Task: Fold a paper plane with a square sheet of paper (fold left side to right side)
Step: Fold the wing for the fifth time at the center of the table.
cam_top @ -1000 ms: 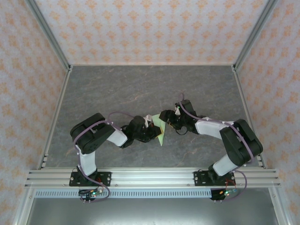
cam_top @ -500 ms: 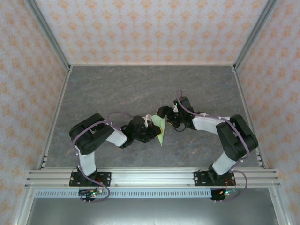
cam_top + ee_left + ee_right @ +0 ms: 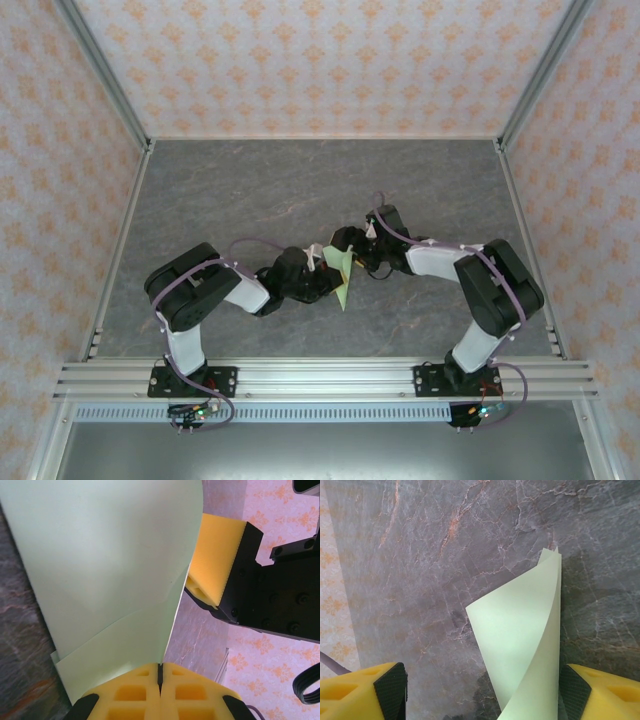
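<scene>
Left pincer (image 3: 160, 676) is clamped shut on the paper (image 3: 110, 570), holding it upright over the tabletop (image 3: 445, 555), and the right pincer (image 3: 480, 692) gapes wide around the loose flap, so I'd pinch near its free corner and match edges before creasing.

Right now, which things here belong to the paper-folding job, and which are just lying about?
Part of the job: the green paper, pinched in the shut left fingers; the open right fingers, close beside it.
Just there: the grey table; the patterned walls; the metal rail.
</scene>
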